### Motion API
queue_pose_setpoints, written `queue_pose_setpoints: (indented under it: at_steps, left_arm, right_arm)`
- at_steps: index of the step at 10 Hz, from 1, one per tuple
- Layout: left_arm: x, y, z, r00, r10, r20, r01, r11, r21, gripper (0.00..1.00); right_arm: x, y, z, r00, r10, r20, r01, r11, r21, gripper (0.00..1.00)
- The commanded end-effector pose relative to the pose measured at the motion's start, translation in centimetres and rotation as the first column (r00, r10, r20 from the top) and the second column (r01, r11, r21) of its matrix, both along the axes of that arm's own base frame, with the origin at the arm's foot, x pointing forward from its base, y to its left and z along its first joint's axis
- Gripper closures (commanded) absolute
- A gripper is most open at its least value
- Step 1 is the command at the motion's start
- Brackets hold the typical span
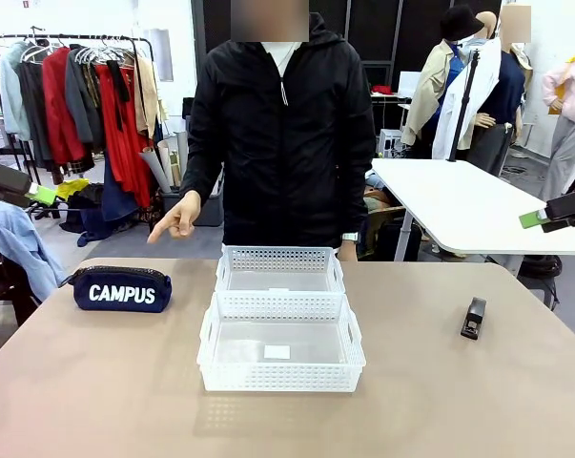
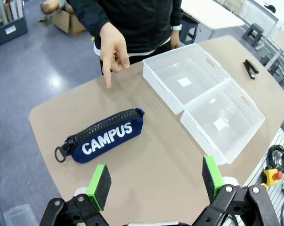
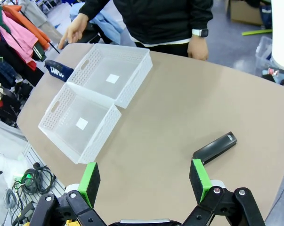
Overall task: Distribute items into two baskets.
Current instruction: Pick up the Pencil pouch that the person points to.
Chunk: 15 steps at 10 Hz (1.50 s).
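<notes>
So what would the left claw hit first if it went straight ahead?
Probably the bare table, close beside the CAMPUS pouch; the open left claw might clip its end. Depth is unclear.

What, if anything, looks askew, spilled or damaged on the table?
Nothing stands out. The navy-blue soft zip pouch lies flat and zipped, the small black stapler looks undamaged, and the nearer white perforated plastic basket and the farther basket sit upright, one behind the other.

Open right pincer (image 3: 145, 181) above stapler (image 3: 215, 148), baskets (image 3: 97, 101).
</notes>
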<state>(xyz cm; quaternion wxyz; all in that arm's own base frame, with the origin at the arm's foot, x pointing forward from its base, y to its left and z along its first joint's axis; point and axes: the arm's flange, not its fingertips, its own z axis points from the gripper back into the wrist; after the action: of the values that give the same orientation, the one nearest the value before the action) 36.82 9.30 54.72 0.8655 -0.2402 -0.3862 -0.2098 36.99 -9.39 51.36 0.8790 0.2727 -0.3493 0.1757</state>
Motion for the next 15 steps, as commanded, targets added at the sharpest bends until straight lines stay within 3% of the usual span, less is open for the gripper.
queue_pose_setpoints:
  at_steps: [1, 6, 8, 11, 15]
  left_arm:
    - [0.1, 0.0, 0.0, 1.000, -0.009, 0.003, 0.009, 1.000, -0.013, 0.00]
    - [0.0, 0.0, 0.0, 1.000, 0.000, 0.000, 0.000, 1.000, 0.000, 0.00]
    - [3.1, 0.3, 0.4, 0.994, -0.026, -0.105, 0.031, 0.999, 0.044, 0.00]
    - [7.8, 0.5, -0.1, 0.963, -0.169, -0.210, 0.190, 0.978, 0.081, 0.00]
    - [14.5, 0.0, -3.2, 0.899, -0.314, -0.305, 0.388, 0.895, 0.220, 0.00]
  right_arm:
    - [0.1, -0.1, 0.0, 1.000, 0.007, 0.011, -0.008, 1.000, 0.017, 0.00]
    - [0.1, -0.1, 0.0, 1.000, 0.007, 0.011, -0.008, 1.000, 0.017, 0.00]
    - [0.1, -0.1, 0.0, 1.000, 0.007, 0.011, -0.008, 1.000, 0.017, 0.00]
    - [0.1, -0.1, 0.0, 1.000, 0.007, 0.011, -0.008, 1.000, 0.017, 0.00]
    - [0.1, -0.1, 0.0, 1.000, 0.007, 0.011, -0.008, 1.000, 0.017, 0.00]
